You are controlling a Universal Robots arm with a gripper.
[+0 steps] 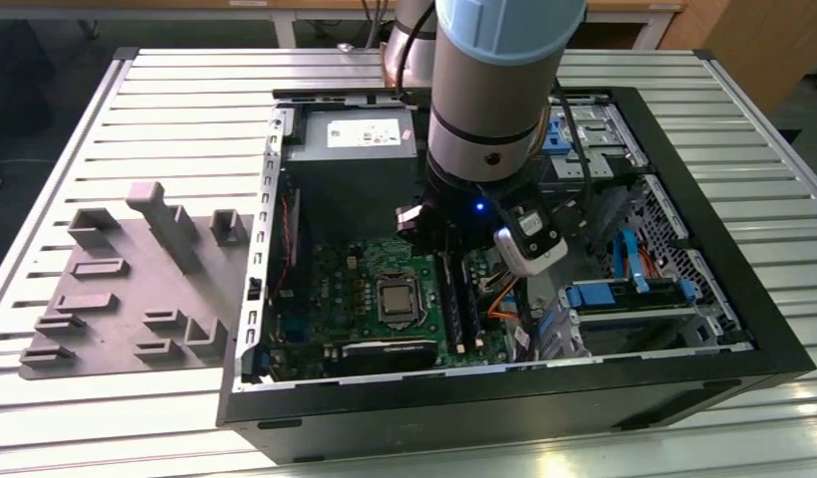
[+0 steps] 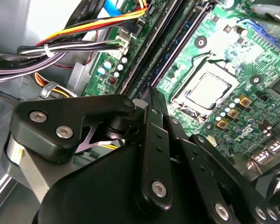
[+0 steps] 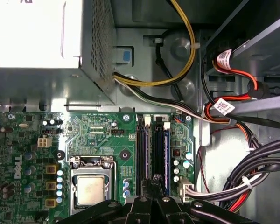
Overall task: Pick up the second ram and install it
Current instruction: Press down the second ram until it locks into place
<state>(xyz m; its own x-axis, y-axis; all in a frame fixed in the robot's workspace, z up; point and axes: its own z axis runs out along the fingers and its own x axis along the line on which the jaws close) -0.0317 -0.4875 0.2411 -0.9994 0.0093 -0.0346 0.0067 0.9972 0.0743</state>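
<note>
Deep inside the open case [image 1: 515, 410], poised over the memory slots [image 3: 143, 149] with gripper [image 3: 154, 179] tips drawn close together.
Cannot tell whether pinching anything; the second ram [image 3: 157, 149] is likely that dark strip standing in a slot just beyond the tips. Seen in the exterior view, sits at 2 o'clock of the processor socket [image 1: 398, 299], grey tray [image 1: 130, 289] well apart at 9 o'clock. Probably light, stiff, brittle: best gripped by the long edges, never the chips.

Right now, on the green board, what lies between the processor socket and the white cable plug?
The long black slots lie there, side by side, between socket and plug, in the first wrist view.
</note>
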